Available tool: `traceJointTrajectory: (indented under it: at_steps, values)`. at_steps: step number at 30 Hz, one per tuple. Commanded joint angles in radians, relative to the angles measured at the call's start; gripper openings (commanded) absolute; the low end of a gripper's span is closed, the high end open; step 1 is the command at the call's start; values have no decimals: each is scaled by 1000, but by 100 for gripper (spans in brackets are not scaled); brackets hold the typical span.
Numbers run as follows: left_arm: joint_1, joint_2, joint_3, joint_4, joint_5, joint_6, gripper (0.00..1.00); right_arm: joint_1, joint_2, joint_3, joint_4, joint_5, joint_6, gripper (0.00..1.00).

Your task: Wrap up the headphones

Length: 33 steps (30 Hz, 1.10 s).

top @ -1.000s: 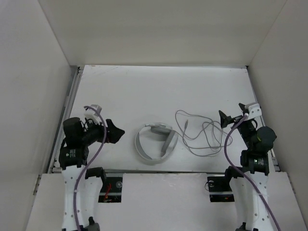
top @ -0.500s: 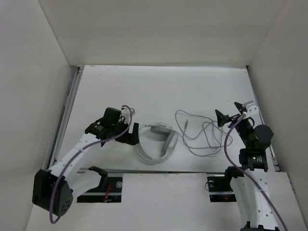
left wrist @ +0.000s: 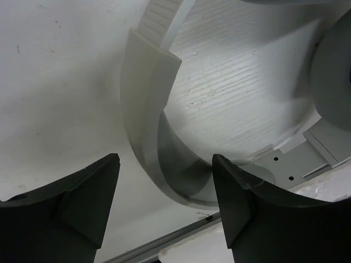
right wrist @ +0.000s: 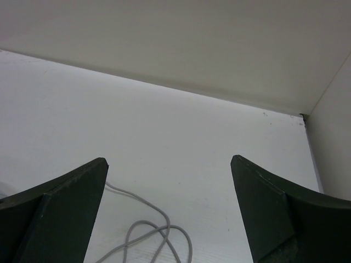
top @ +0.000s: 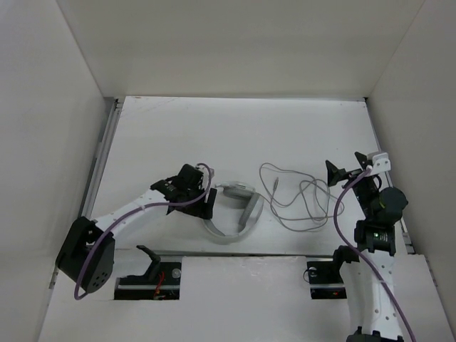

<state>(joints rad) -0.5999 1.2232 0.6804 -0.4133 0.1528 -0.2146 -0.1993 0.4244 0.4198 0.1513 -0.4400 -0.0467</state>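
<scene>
The white headphones (top: 229,212) lie flat near the table's front middle, with the headband (top: 211,226) curving to the left and front. Their thin grey cable (top: 299,201) sprawls in loose loops to the right. My left gripper (top: 205,205) is open and low over the headband's left side. In the left wrist view the headband (left wrist: 143,104) runs between and just ahead of the fingers (left wrist: 88,203) of my left gripper (left wrist: 164,161), and a grey ear cushion (left wrist: 335,71) shows at the right. My right gripper (top: 344,165) is open and empty at the cable's right end. Its own view (right wrist: 169,164) shows cable loops (right wrist: 147,232) below.
White walls enclose the table on the left, back and right. The table's front edge and a metal strip (left wrist: 181,235) run just beyond the headband in the left wrist view. A rail (top: 100,160) runs along the left side. Purple robot cables hang along both arms.
My left arm has swung right from the left side and reached out, bringing its open gripper down at the headband. The right gripper has only shifted slightly. The headphones have not moved.
</scene>
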Motion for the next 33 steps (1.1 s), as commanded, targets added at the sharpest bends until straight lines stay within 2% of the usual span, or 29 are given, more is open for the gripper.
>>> traceJointTrajectory:
  at_steps: [1,4,7,11,13,15,17,20,27,33]
  values:
    - [-45,27,5,13,-67,-81,65,-28,-18,-13,88,9,37,100]
    - [-71,61,13,4,-133,-114,59,-51,-21,-13,99,7,54,100]
    - [-85,81,-5,21,-182,-147,57,-70,-24,-7,105,6,70,100]
    - [-84,90,-24,42,-197,-207,56,-90,-32,-7,106,6,71,100]
    - [-84,98,-30,63,-196,-227,52,-94,-32,-10,113,4,73,100]
    - [-73,104,-35,88,-199,-249,41,-98,-32,-10,120,6,77,100]
    - [-58,107,-41,123,-205,-272,26,-102,-35,-10,125,6,80,100]
    - [-25,114,-38,154,-202,-281,13,-113,-44,-16,128,4,87,100]
    - [77,110,-35,226,-208,-258,5,-117,-59,-27,133,-8,97,100]
    - [157,53,63,222,-197,-154,0,-73,13,29,61,-40,79,100]
